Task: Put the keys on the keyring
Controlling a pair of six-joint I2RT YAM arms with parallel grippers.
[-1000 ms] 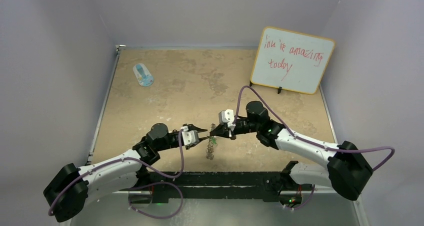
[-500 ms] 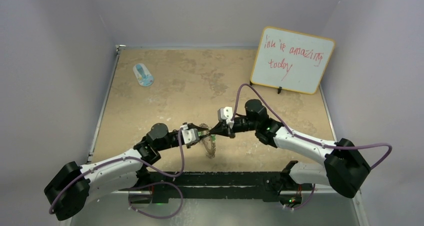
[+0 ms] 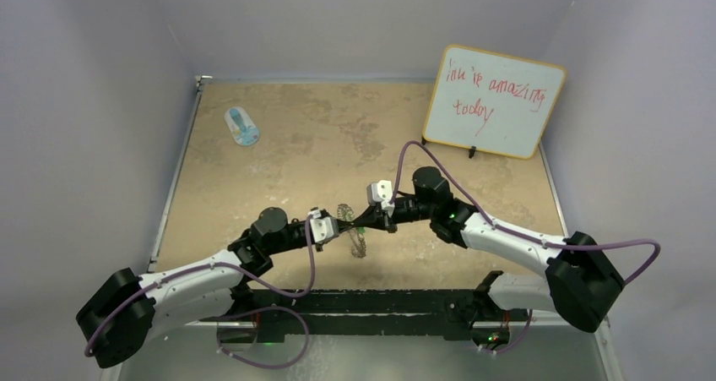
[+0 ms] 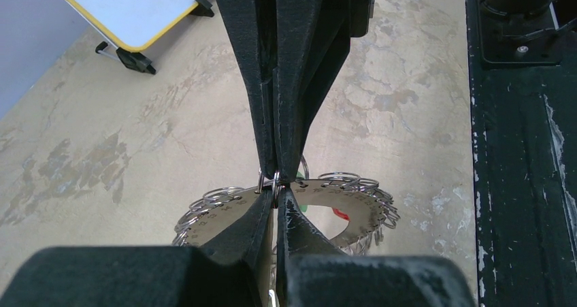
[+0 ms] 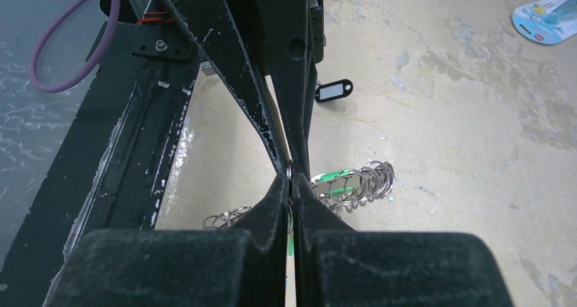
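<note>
The keyring (image 4: 354, 208), a flat silver ring with small wire loops (image 5: 360, 181) round its rim, hangs above the table between both grippers (image 3: 359, 244). My left gripper (image 4: 275, 192) is shut on a wire loop at the ring's rim. My right gripper (image 5: 291, 179) is shut on the same spot from the other side, so the two sets of fingertips nearly touch. A green tag (image 4: 304, 205) and a red tag (image 4: 340, 214) show through the ring's hole. A key with a black tag (image 5: 333, 90) lies on the table behind the left gripper's fingers.
A whiteboard (image 3: 494, 100) with red writing stands at the back right. A blue-and-white oval object (image 3: 242, 127) lies at the back left. The black base rail (image 3: 380, 301) runs along the near edge. Grey walls enclose the table.
My left gripper shut on the keyring's rim. The ring swung up from hanging below the right gripper. The right gripper stayed shut and shifted slightly left.
</note>
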